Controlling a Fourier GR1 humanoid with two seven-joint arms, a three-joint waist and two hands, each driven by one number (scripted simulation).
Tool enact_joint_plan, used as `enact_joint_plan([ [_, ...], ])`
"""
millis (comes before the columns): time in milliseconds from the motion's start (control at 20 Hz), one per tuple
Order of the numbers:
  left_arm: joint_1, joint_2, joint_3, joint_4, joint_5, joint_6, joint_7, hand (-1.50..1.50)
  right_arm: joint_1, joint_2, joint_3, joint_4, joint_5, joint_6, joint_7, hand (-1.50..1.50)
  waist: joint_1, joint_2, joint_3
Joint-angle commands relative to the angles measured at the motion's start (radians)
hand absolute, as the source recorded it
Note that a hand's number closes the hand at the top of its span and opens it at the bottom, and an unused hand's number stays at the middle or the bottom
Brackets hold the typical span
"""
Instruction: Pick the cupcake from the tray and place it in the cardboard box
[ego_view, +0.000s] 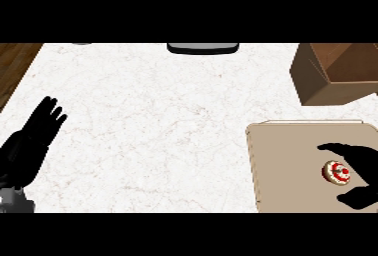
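A small cupcake (337, 173) with white icing and a red top sits on the beige tray (288, 160) at the lower right. My right hand (363, 165) arches over it from the right, fingers above and thumb below the cupcake, curling round it without clearly touching it. The brown cardboard box (332, 72) stands at the upper right, beyond the tray, its opening partly cut off by the view's edge. My left hand (33, 137) rests open at the left edge, fingers pointing up.
White marble counter (162, 125) fills the middle. A dark grey object (203, 48) sits at the far edge, top centre. Wooden floor (15, 65) shows past the counter's left edge.
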Motion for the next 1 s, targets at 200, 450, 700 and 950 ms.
enact_joint_plan([
  [200,0.033,-0.062,-0.036,-0.034,-0.042,0.037,-0.024,0.00,-0.079,-0.041,-0.032,0.115,0.013,-0.066,-0.169,1.50,0.003,0.000,0.000],
  [450,-0.015,-0.029,-0.046,-0.037,-0.014,-0.008,0.029,0.00,-0.314,0.176,-0.009,0.223,0.082,-0.051,0.177,1.50,0.048,0.009,0.001],
  [700,-0.065,-0.030,-0.067,-0.005,-0.018,-0.022,0.015,0.00,-0.522,0.371,-0.113,0.351,0.132,-0.157,0.556,1.50,0.120,0.035,0.000],
  [950,-0.130,-0.024,-0.058,0.011,-0.015,0.002,0.050,0.00,-0.793,0.415,-0.165,0.575,0.187,-0.254,0.740,1.50,0.112,0.036,0.002],
])
